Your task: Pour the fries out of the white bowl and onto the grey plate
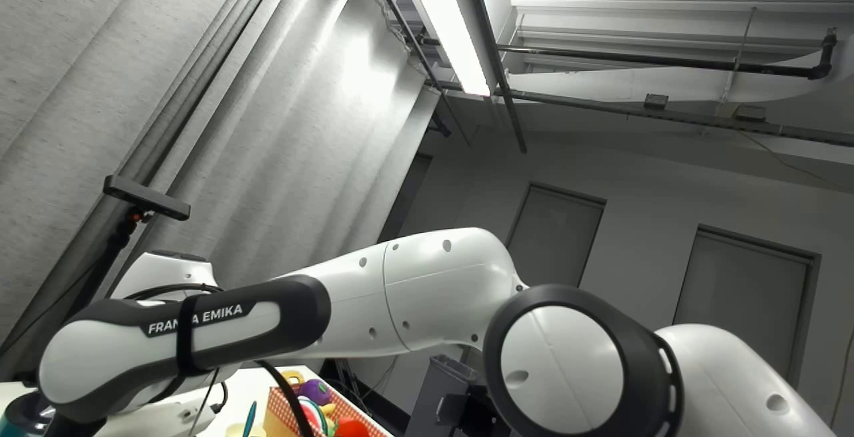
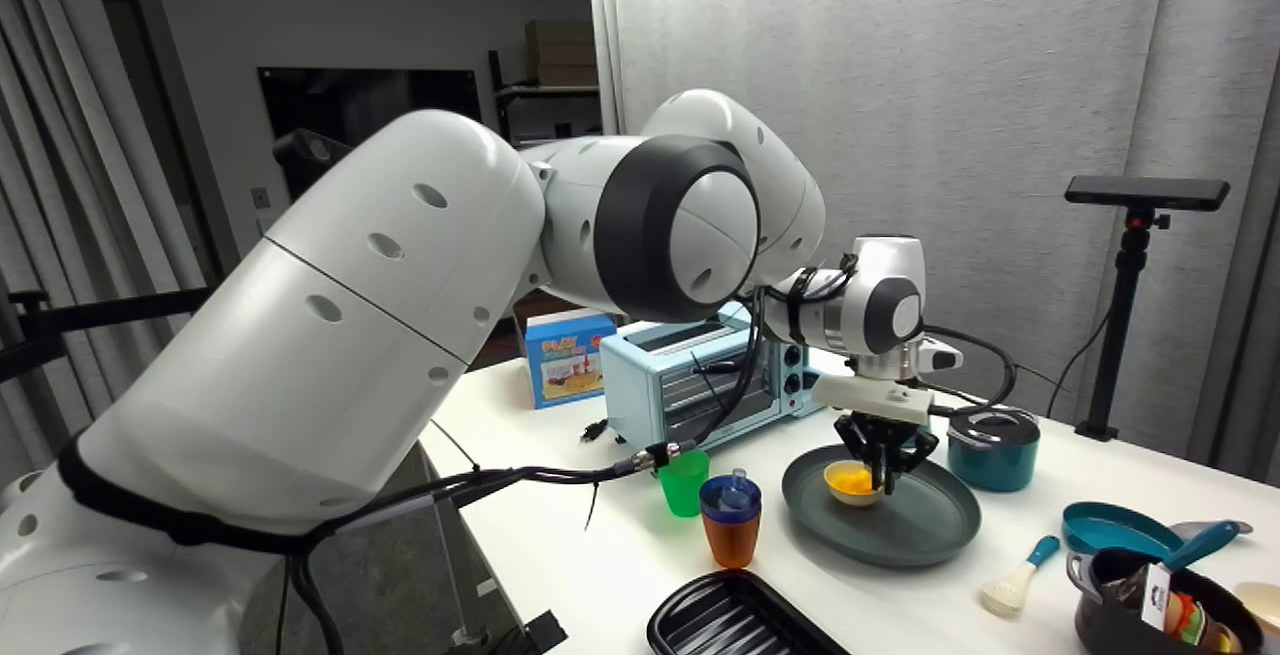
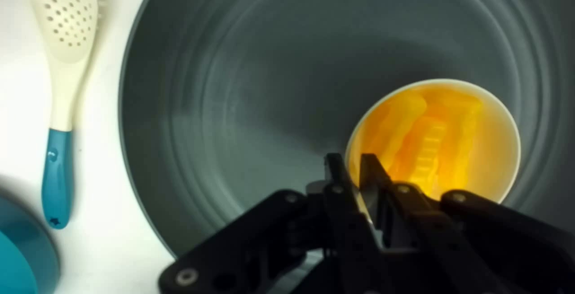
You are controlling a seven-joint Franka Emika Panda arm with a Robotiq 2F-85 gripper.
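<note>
Fries (image 3: 429, 150) are contained in the white bowl (image 3: 494, 150), which is positioned over one side of the grey plate (image 3: 269, 74). Beneath that plate, the white table (image 2: 625, 565) is spread. The arm (image 2: 450, 235) is bent in an arch, with its end directed down at the plate. A light-blue toaster oven (image 2: 650, 375) is placed near the plate, apart from it. A lidded teal pot (image 2: 993, 460) is set just beside the plate, at its edge away from the bowl. Above the plate, the gripper (image 3: 351, 159) is pointed downward; the bowl's rim is between its closing fingers, one outside the bowl and one inside. Whether the bowl's base is touched by the plate cannot be told. Just beside the plate, a slotted spoon (image 3: 65, 87) is laid, and near it an orange cup (image 2: 731, 540) is stood.
</note>
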